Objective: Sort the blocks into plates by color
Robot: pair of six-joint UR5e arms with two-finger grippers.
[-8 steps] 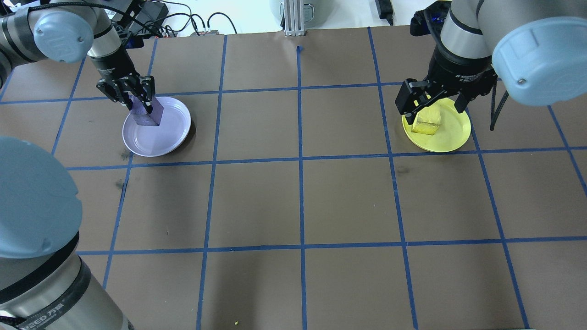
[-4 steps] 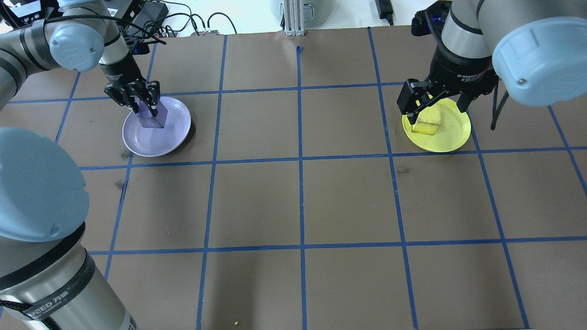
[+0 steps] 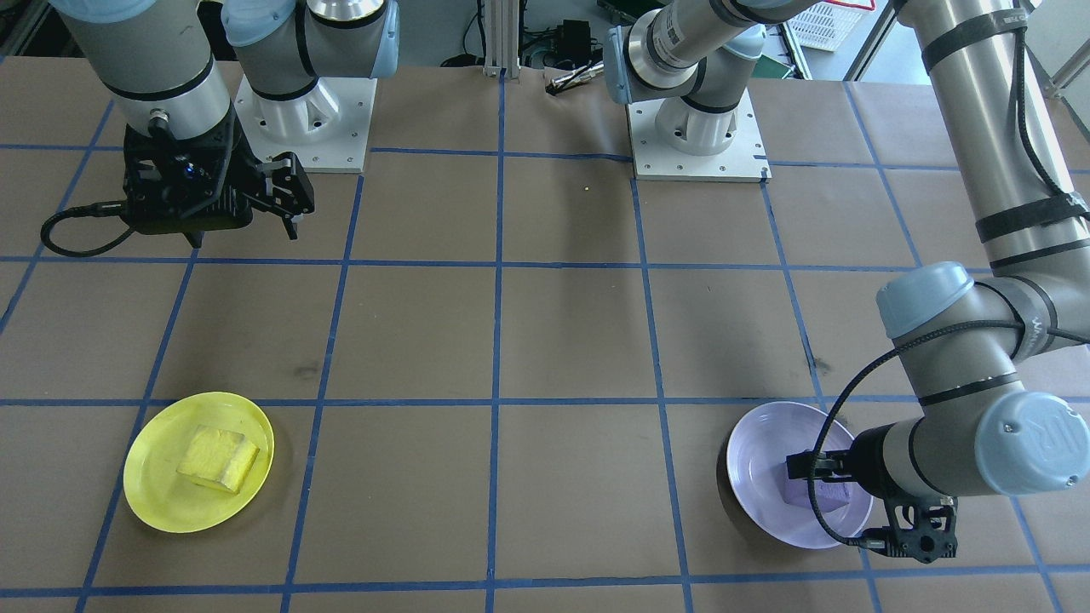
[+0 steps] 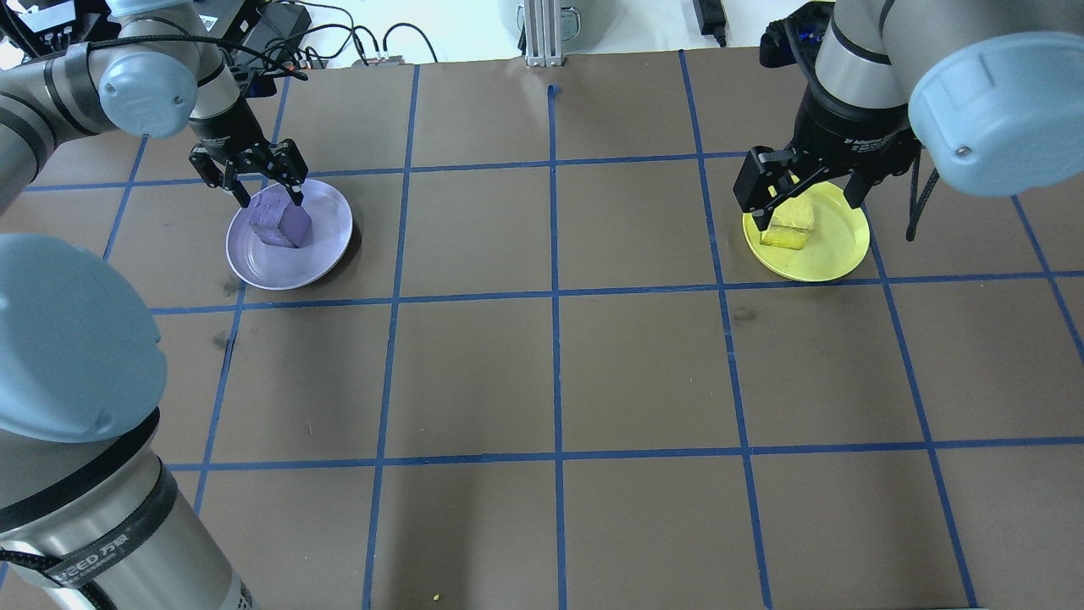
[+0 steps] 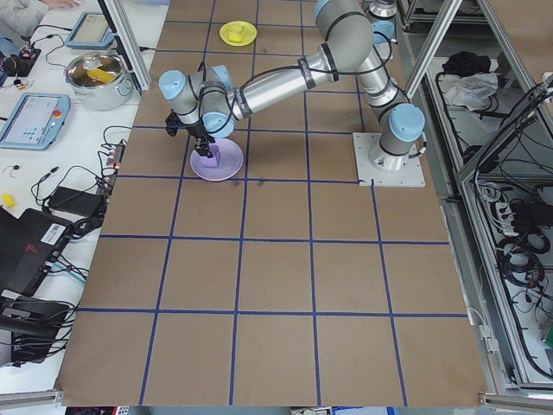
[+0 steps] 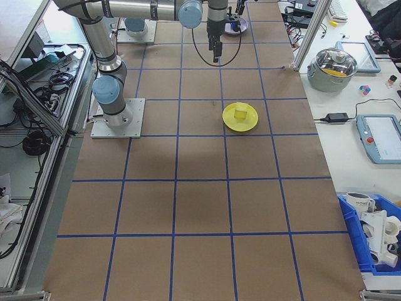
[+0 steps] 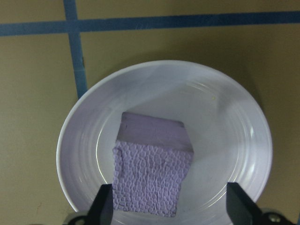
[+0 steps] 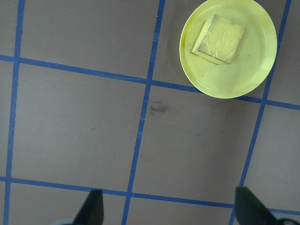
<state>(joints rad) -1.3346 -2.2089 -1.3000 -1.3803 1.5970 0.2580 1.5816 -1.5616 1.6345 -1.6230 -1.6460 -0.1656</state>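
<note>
**Resting blocks, one in each matching plate**

Front-facing view: the yellow block [image 3: 218,459] lies in the yellow plate [image 3: 153,502] at lower left, nothing touching it. The right gripper [image 3: 288,204] hangs high and well apart from that plate, back near the robot's base. At lower right the purple block [image 3: 816,493] sits in the lavender plate [image 3: 758,451], partly hidden by the left arm's wrist; the left gripper's fingers cannot be made out here.

Overhead view: the left gripper [image 4: 269,191] stands over the far side of the lavender plate [image 4: 326,246], its fingers spread, one at either side of the purple block's [image 4: 279,220] far end. The right gripper [image 4: 804,199] hangs with fingers wide apart, overlapping the yellow plate [image 4: 834,254] and yellow block [image 4: 788,230] in this picture.

Left side view: the near arm reaches down to the lavender plate [image 5: 226,170]; the yellow plate [image 5: 226,35] lies far up the table.

Right side view: the yellow plate [image 6: 249,124] with its block [image 6: 239,115] sits alone mid-table.

Left wrist view: the purple block [image 7: 152,168] rests inside the lavender plate [image 7: 234,122], between two spread fingertips [image 7: 104,206] with a clear gap on the right and the left tip just beside the block.

Right wrist view: far below, the yellow block [image 8: 218,38] sits in the yellow plate [image 8: 255,70]; the fingertips [image 8: 93,206] stand wide apart, holding nothing.
</note>
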